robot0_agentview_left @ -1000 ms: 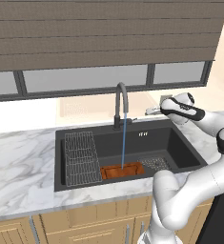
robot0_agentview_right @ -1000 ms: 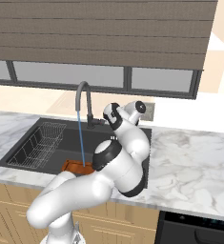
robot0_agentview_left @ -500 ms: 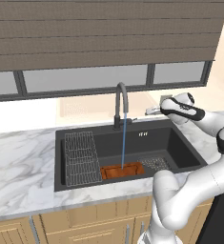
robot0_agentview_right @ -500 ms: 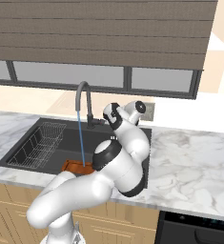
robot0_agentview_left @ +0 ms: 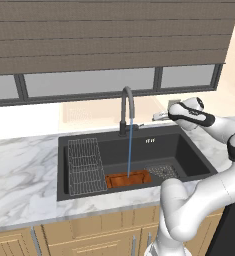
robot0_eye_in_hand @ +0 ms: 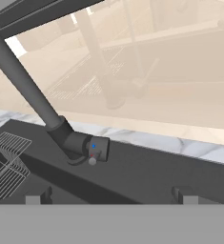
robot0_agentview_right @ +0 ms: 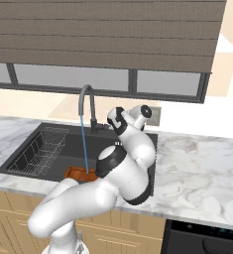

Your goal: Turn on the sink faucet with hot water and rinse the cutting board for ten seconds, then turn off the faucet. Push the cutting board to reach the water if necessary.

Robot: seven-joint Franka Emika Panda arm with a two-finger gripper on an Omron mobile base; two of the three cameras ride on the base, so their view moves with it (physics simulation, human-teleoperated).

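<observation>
1. The gripper (robot0_eye_in_hand: pixel 108 196) is standing with its jaws spread wide and nothing between them; its two dark fingertips (robot0_eye_in_hand: pixel 38 196) are rising at the near edge of the hand view.
2. Just ahead of the jaws and slightly toward the left fingertip, the sink faucet (robot0_eye_in_hand: pixel 80 145) is presenting its base, with the small side lever carrying a blue and a red dot, apart from the fingers.
3. Below and beyond the jaws, the sink (robot0_agentview_left: pixel 189 155) is holding the grey wire grid rack (robot0_agentview_left: pixel 84 166) at its far left.
4. The water (robot0_agentview_left: pixel 129 150) is falling in a thin straight stream onto the cutting board (robot0_agentview_left: pixel 129 179), which is lying flat on the sink floor, well below the jaws.
5. By my judgement the rinse is running, and the arm is waiting beside the lever.
6. The next move is calling for a short reach to the lever and a push to shut the flow off.
</observation>
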